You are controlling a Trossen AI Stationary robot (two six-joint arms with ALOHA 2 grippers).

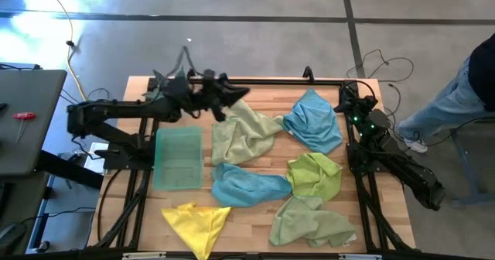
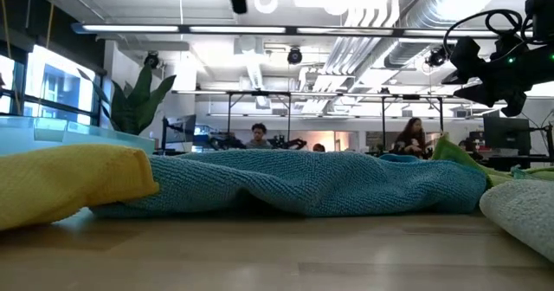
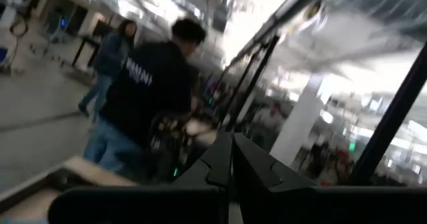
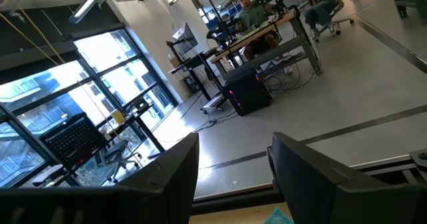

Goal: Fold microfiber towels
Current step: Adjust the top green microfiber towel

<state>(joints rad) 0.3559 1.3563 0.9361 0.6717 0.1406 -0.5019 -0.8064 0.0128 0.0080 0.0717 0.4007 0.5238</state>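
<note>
— Over the far edge of the counter (image 1: 255, 213), left of middle, is that the left tool (image 1: 240, 94)?

— Yes. Its arm reaches in from the left side, and the tool hangs raised above the upper corner of a pale green towel (image 1: 241, 130). From its own wrist camera the two dark fingers (image 3: 250, 164) lie pressed together with nothing between them.

— And the right tool (image 1: 346, 97)?

— Parked at the far right corner of the counter, beside the sky blue towel (image 1: 315, 121). Its fingers (image 4: 313, 171) stand apart, a clear gap between them, holding nothing.

— Where do the towels lie?

— All are loose and crumpled on the wood. The pale green one sits far centre, touching the sky blue one to its right. A second blue towel (image 1: 247, 184) lies in the middle, its right end meeting a brighter green towel (image 1: 315, 175). Another pale green towel (image 1: 313, 223) is bunched at the near right edge, just under that one. The yellow towel (image 1: 196, 223) lies near the front left, apart from the others.

— Anything else on the counter?

— A clear greenish bin (image 1: 179, 158) stands on the left part, just beside the middle blue towel. In the low view a spiky potted plant (image 2: 138, 100) shows behind the yellow cloth.

— People?

— One person (image 1: 456, 97) stands off the right side of the counter, in jeans and pale shoes.
</note>
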